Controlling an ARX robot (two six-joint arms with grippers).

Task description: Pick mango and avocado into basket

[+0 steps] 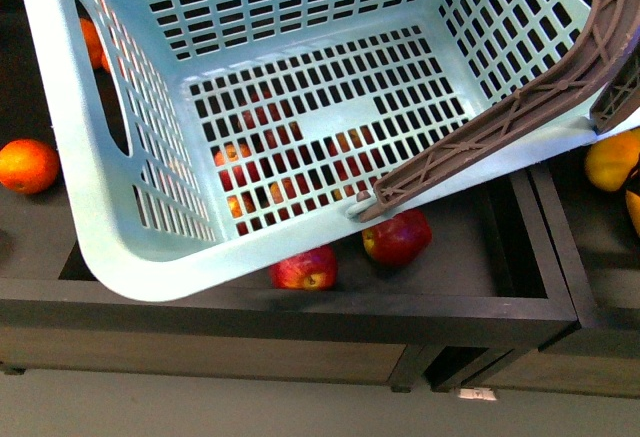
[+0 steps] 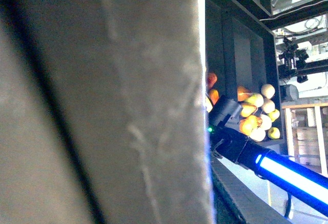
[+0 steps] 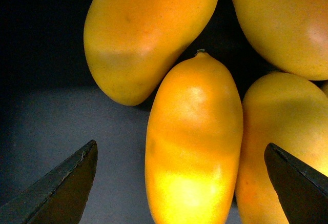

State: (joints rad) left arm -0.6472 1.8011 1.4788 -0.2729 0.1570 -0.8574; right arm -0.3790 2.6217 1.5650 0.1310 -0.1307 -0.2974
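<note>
Right gripper (image 3: 182, 183): spread wide, holding nothing; only two dark fingertips (image 3: 61, 188) show.
Mango (image 3: 195, 147): between those tips, lower end cut off.
Other mangoes (image 3: 143, 34): touching it, beyond and beside, edges cropped.
Left gripper: unseen; blurred grey surface (image 2: 102, 101) covers most of its camera's view.

A red apple (image 1: 305, 268) and a second apple (image 1: 398, 237) lie in a dark wooden bin (image 1: 300, 309), near its front rim; an orange (image 1: 27, 165) sits well to the left, outside it; a yellow fruit (image 1: 612, 159) shows at the right; the left wrist view shows a far heap of yellow and orange fruit (image 2: 259, 116) beside a blurred grey panel (image 2: 102, 101).
</note>
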